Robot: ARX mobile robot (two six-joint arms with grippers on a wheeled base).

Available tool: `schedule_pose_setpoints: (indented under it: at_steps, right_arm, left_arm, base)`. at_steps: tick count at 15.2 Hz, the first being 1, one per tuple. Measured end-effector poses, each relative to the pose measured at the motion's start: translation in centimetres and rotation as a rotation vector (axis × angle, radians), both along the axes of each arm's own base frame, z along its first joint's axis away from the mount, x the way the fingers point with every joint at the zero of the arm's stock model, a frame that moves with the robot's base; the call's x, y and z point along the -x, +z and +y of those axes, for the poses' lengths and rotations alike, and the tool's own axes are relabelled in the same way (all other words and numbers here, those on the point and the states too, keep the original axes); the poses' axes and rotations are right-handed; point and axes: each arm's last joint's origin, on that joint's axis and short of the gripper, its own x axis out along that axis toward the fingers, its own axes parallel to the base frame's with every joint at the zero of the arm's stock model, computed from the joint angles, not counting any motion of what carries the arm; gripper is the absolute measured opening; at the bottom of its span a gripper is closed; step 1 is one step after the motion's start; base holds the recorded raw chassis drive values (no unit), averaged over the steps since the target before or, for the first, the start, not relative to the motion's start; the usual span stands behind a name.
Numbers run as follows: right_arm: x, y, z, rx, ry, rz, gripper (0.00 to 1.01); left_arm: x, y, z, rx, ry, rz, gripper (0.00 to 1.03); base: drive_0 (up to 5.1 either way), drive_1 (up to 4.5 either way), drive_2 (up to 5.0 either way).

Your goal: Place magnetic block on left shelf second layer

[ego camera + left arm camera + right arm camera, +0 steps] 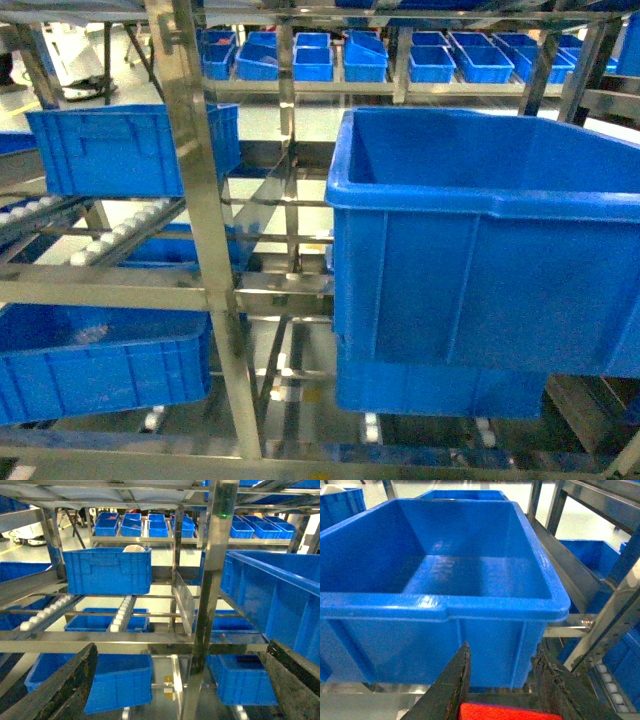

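Up front in the head view, the big blue crate (480,240) sits on the steel rack (200,200) at its right side, and no gripper or red block shows, so the block could bump the crate's tall near wall if it comes in too low. From the left wrist view, the left gripper (175,680) is wide open and holds nothing. From the right wrist view, the right gripper (502,685) is closed on the red magnetic block (505,712), just below the crate's front edge, and it could slip out.
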Motion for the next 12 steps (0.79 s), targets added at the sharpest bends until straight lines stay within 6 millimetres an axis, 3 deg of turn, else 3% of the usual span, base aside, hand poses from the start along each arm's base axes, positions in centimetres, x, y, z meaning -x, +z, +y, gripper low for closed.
schedule_pose_setpoints:
  at_steps: [12]
  right_arm:
    - [-0.06, -0.08, 0.00, 0.000, 0.000, 0.005, 0.33]
  left_arm:
    - [0.00, 0.01, 0.00, 0.000, 0.001, -0.001, 0.98]
  base:
    - [0.1, 4.35, -4.2]
